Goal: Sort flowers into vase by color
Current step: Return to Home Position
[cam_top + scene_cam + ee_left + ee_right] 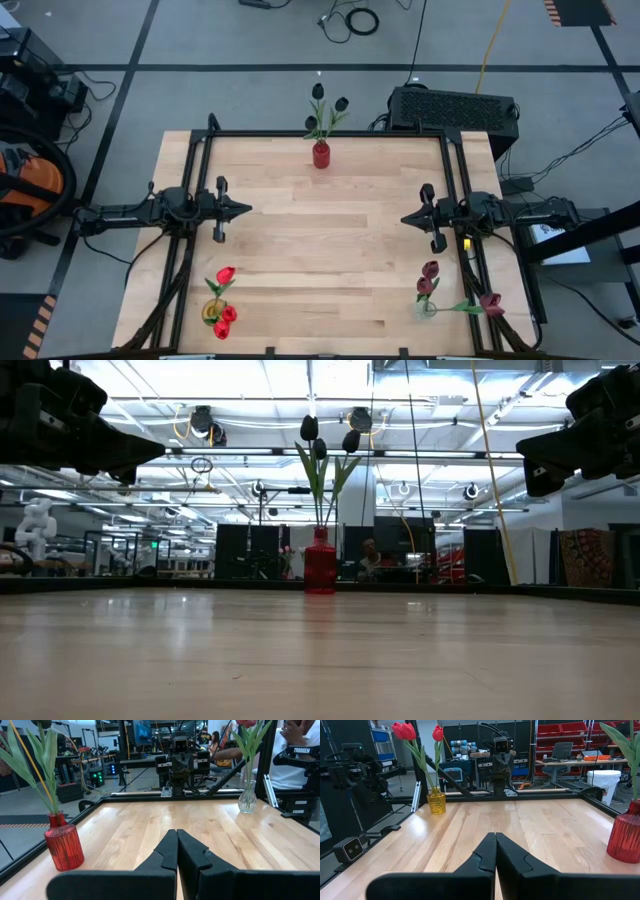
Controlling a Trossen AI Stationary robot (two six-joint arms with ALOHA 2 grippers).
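A red vase [321, 155] stands at the table's far edge with three black tulips [318, 92] in it; it also shows in the low view [320, 563]. A yellow vase [214, 311] at the near left holds three red tulips [225, 275]. A clear vase [427, 307] at the near right holds maroon tulips [429, 270], one leaning out to the right [490, 303]. My left gripper [246, 210] is shut and empty at the left side. My right gripper [406, 218] is shut and empty at the right side.
A black frame rail [320, 134] runs around the tabletop. The wide middle of the wooden table [325, 240] lies between the two grippers. A black box [455, 108] sits behind the far right corner. People show in the room beyond the table.
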